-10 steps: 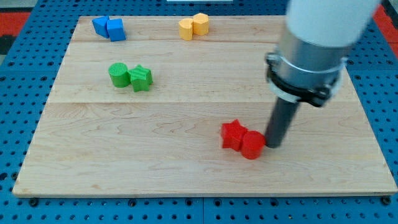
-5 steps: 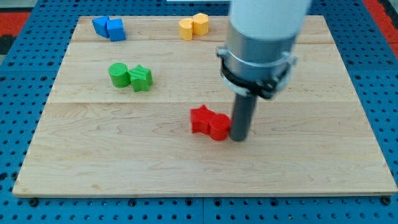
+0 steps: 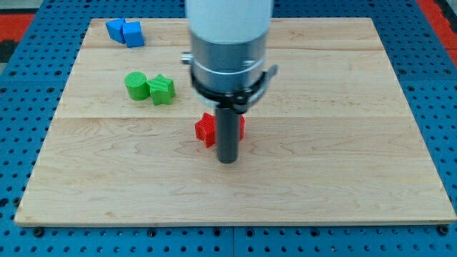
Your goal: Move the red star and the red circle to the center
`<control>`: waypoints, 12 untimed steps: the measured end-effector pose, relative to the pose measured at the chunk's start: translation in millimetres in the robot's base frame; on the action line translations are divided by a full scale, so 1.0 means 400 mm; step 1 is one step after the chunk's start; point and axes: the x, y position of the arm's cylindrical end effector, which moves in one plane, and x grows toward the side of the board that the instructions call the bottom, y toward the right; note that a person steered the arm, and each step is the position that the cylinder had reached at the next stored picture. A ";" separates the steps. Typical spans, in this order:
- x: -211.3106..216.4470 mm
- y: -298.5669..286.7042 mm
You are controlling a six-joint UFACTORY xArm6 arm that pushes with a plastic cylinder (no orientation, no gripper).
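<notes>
No writing or labels anywhere. There's no claw, just a rod; my tip (image 3: 227, 161) sits at the near side of the red star (image 3: 205, 129), the red circle (image 3: 240, 126) peeking out right behind the rod, mid-board (image 3: 343, 178). Green blocks (image 3: 150, 88) far left.

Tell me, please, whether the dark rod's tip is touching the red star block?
Cannot tell. In the camera view my tip sits just below the red star, but the rod overlaps the red blocks, hiding any contact or gap.
</notes>
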 end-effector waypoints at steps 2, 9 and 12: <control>-0.001 -0.033; -0.091 -0.049; -0.149 0.196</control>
